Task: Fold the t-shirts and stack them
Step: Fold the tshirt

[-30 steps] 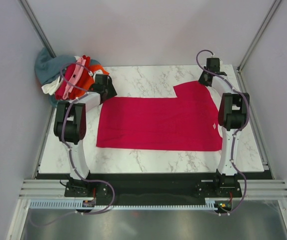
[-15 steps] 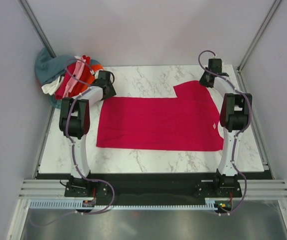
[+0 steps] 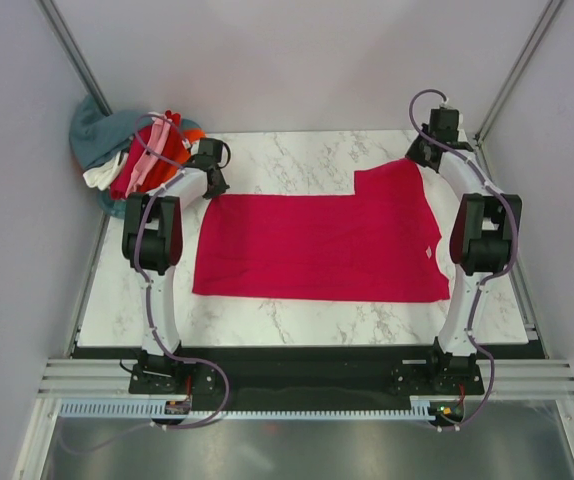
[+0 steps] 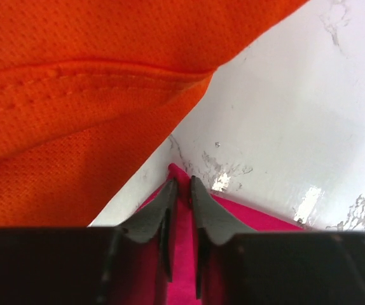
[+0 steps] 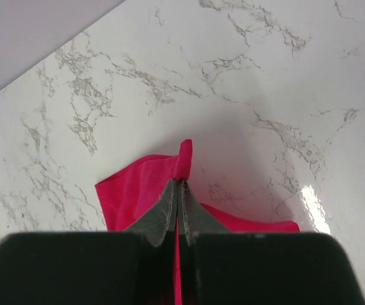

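Crimson t-shirt (image 3: 317, 245) flat on marble table (image 3: 297, 150); left gripper (image 4: 182, 184) pinches its far-left corner beside orange t-shirt (image 4: 74, 76), right gripper (image 5: 178, 183) clamped on far-right corner.

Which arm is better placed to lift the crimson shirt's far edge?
Right. The right claw is shut on the crimson shirt, a corner pinched up; the left claw flanks its corner with a gap showing, grip unclear.

Marble table (image 3: 297, 150); crimson t-shirt (image 3: 317, 245), shirt pile (image 3: 137, 155)
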Controlling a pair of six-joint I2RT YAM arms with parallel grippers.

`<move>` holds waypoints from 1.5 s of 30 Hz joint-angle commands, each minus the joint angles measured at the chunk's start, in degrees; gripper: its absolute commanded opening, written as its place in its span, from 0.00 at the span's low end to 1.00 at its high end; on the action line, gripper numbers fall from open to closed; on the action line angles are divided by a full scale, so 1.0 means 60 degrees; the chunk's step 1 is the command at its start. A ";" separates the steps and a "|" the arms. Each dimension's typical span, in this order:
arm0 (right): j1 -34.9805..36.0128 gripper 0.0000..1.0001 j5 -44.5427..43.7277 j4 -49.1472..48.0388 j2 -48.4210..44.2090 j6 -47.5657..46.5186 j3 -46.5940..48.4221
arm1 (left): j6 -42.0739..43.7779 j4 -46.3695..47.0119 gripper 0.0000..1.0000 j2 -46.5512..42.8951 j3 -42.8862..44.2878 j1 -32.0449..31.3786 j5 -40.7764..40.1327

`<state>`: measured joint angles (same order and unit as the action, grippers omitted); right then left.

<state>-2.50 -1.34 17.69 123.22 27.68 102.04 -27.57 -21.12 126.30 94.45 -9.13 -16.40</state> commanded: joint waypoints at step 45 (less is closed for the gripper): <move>-0.0125 0.00 0.0796 0.0273 -0.6882 -0.0028 -0.5346 | 0.0113 0.4018 0.02 -0.5037 -0.5605 -0.0545 -0.2041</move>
<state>-3.11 4.08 19.07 86.19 27.81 71.31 -26.48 -2.37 101.16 62.24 -12.51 -25.36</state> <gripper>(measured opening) 0.010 0.033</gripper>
